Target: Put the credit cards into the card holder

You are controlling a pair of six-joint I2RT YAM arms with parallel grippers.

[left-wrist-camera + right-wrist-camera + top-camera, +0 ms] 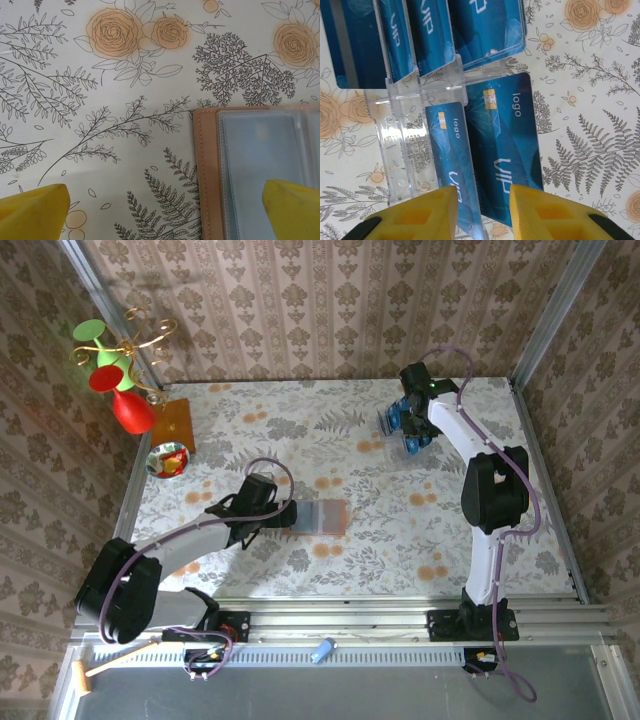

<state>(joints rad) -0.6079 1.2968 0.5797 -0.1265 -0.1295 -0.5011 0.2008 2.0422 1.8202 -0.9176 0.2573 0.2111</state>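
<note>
Right gripper (pixel 484 210) is at the clear rack (pixel 402 145), yellow jaws apart either side of the lower end of a blue card (pixel 451 160), not pinched as far as I can see. Best play here: centre on that one card, close square on its faces and lift straight out, so the neighbouring card (pixel 505 145) and the rack aren't dragged along. More cards (pixel 432 35) stand in the far slots. Left gripper (pixel 165 215) hangs wide open, well apart from the rack, over the wallet (pixel 205 170). The wallet lies open and flat mid-table (pixel 100 75), with a blue card in one of its clear pockets.
</note>
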